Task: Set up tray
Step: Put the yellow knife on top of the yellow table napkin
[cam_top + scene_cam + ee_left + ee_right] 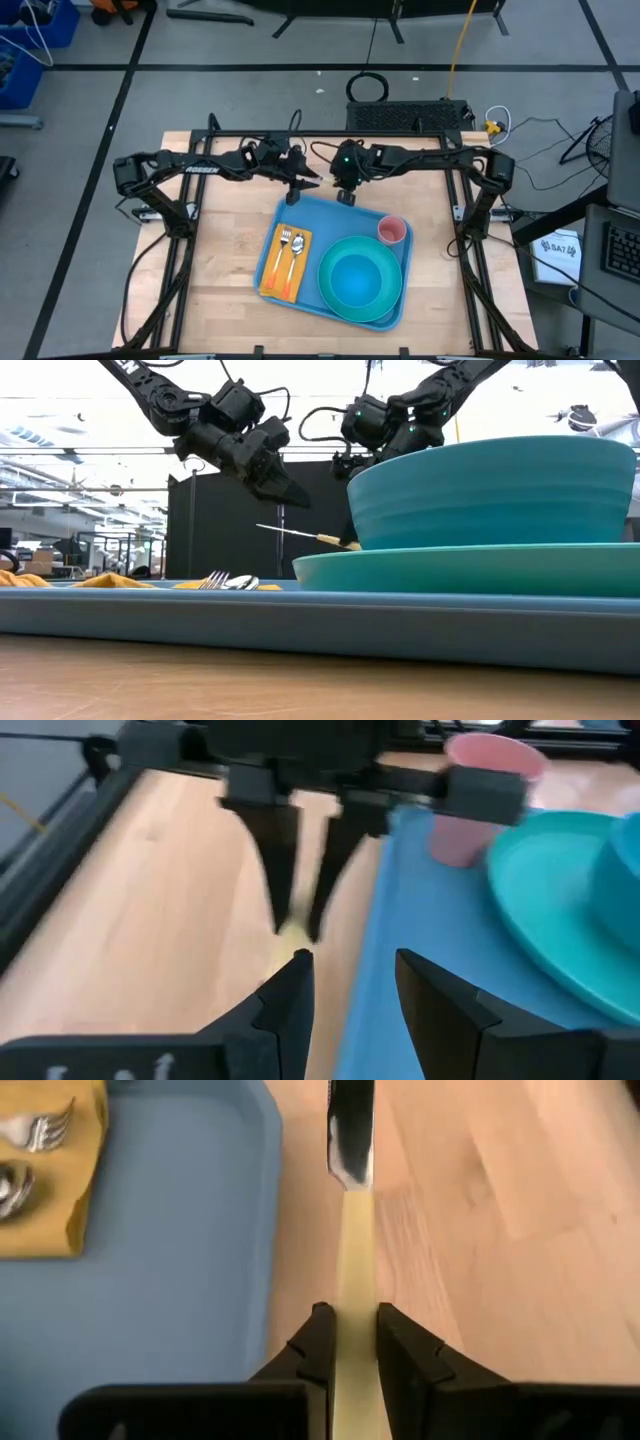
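Note:
The blue tray (pixel 338 215) lies mid-table and carries a yellow napkin (pixel 285 262) with fork and spoon (pixel 291 245), a turquoise plate (pixel 385 300) with a bowl (pixel 355 275), and a pink cup (pixel 392 231). My right gripper (pixel 348 1320) hovers by the tray's far edge (pixel 265 1190), shut on a knife (pixel 300 534) that has a pale yellow handle and a silver blade (pixel 350 1130). My left gripper (pixel 350 970) is open close to its left (pixel 296 190). It is above the blade end (pixel 290 495) and faces the right gripper's fingers (pixel 285 870). My right gripper pinches the knife's pale yellow handle (pixel 355 1295) between its two fingers, which come from above and point down. The knife is lifted clear of the table and nearly level. Its blade (pixel 285 531) points toward the table's left, at the left gripper.
Bare wooden table (pixel 225 270) lies left of the tray and along its far edge (pixel 470 1230). A black metal frame (pixel 180 215) borders the table. The plate and bowl (pixel 490 490) stand tall at the tray's near right.

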You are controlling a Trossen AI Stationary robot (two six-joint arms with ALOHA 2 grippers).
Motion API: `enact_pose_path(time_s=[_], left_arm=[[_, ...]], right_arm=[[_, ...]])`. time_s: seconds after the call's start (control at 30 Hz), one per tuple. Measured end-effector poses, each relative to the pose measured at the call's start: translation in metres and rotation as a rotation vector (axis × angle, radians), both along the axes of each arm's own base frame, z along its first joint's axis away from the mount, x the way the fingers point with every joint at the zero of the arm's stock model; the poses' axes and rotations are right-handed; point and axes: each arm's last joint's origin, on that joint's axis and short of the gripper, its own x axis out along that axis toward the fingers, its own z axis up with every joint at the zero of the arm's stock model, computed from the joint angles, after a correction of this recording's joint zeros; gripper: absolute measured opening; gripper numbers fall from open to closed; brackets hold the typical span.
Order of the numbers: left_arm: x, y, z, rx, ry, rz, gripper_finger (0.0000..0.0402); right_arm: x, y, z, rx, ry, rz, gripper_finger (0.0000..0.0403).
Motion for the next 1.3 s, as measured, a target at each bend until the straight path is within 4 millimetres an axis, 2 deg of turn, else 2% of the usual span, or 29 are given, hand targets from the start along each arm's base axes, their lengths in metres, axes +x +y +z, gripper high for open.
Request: enact_pose_path(time_s=[0.13,0.37,0.53,0.7,0.93,1.1,1.3], left_arm=[[-0.004,-0.014,0.012,0.021,0.006,-0.032,0.0145],[-0.033,-0.029,0.032,0.086,0.094,0.073,0.0145],[-0.06,-0.037,0.031,0.109,0.064,0.171,0.0145],[-0.084,-0.044,0.031,0.123,-0.002,0.245,0.0145],[-0.098,-0.049,0.036,0.107,-0.052,0.267,0.0145],[-0.097,-0.053,0.024,0.061,-0.053,0.299,0.0145],[-0.094,-0.064,0.021,0.141,-0.164,0.348,0.0145]], right_arm=[[-0.002,0.0,-0.002,-0.01,0.031,-0.016,0.0036],[0.003,0.005,0.001,-0.007,-0.015,-0.014,0.0036],[0.013,0.031,0.003,-0.005,-0.042,0.056,0.0036],[0.02,0.064,0.003,0.075,-0.059,0.167,0.0036],[0.024,0.099,0.003,0.118,-0.064,0.251,0.0036],[0.032,0.104,0.008,0.092,-0.158,0.198,0.0036],[0.039,0.082,0.003,-0.033,-0.201,-0.041,0.0036]])
